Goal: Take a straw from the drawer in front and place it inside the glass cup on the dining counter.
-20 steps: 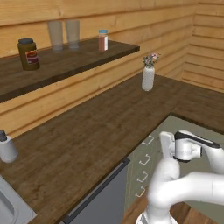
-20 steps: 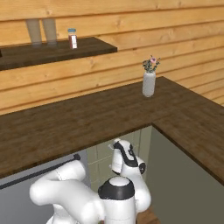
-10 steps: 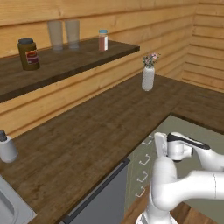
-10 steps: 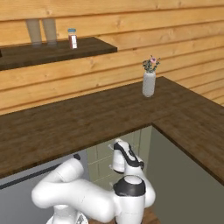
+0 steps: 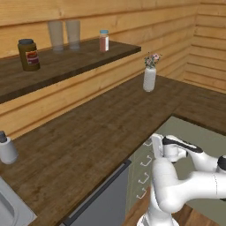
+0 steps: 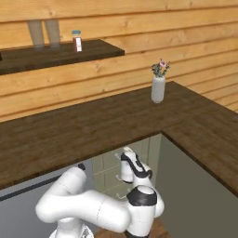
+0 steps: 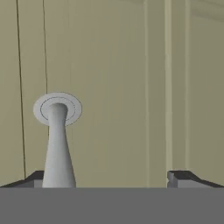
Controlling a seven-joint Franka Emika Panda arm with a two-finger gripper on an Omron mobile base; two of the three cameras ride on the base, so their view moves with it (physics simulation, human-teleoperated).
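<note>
Two small dark fingertips standing wide apart at the bottom of the hand view, nothing gripped between them; gripper open. Pressed up close to a pale sage-green drawer front, flat and panelled, with a small silver handle rising from its round base plate just beside the left-hand fingertip, between the two tips but well off to one side. No contact with the handle to be made out.

From the left base view: white arm bent low, hand held in front of the stack of pale green drawers under the long dark brown wood-plank countertop. Grey dishwasher panel just to the left of the drawers. From the right base view: same hand near the small handles of the green drawers, below the counter edge.

On the countertop, a white vase with small flowers, upright near the wall corner. On the dark wooden wall shelf: a brown jar with a dark lid, two tall greyish glasses side by side, and a small red-labelled shaker with a pale cap. At the left edge, a small white bottle beside a steel sink corner.

Drawers all shut; straw not to be made out anywhere.
</note>
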